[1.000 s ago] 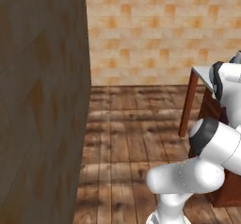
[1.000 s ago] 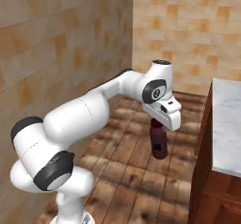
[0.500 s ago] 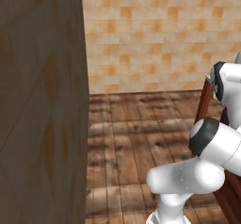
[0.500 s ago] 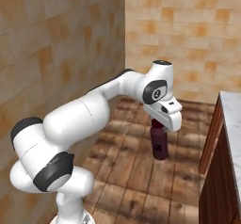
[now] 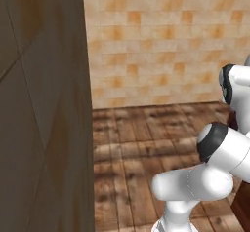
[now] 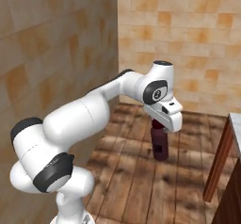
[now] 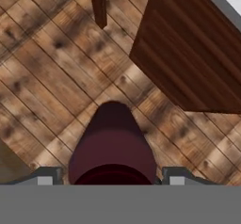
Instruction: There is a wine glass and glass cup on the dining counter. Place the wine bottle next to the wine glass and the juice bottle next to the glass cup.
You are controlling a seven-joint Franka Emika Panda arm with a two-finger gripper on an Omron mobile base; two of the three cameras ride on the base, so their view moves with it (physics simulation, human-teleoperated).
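Jaws [image 7: 112, 177] stand partly apart and are clamped on the juice bottle [image 7: 113, 148], one small dark tip [image 7: 46, 176] pressed to each side of its stubby maroon body in the hand view. From that camera the bottle is seen from above, its rounded far end pointing toward 12 o'clock over the plank floor [image 7: 47, 77]. No label, brand or writing can be read on it; its surface is dark red with a small dark square patch. In the right base view the same bottle [image 6: 160, 140] hangs upright below the white hand [image 6: 164, 115], clear of the wooden floor [image 6: 136, 185], with the arm [image 6: 94, 110] reaching out from the lower left. The dining counter [image 7: 188, 53] shows in the hand view at about 2 o'clock from the bottle as a reddish wood side panel with a sliver of pale top at the upper right corner; a slim dark wooden leg [image 7: 99, 2] stands at 12 o'clock. In the right base view the edge of that tabletop [image 6: 233, 124] sits at 3 o'clock from the bottle, well apart from it, with a reddish leg [image 6: 217, 162] beneath. Tan tiled walls [image 6: 188, 35] rise behind. In the left base view a dark panel [image 5: 44, 109] fills the left side and the arm's white elbow [image 5: 205, 177] sits at lower right.
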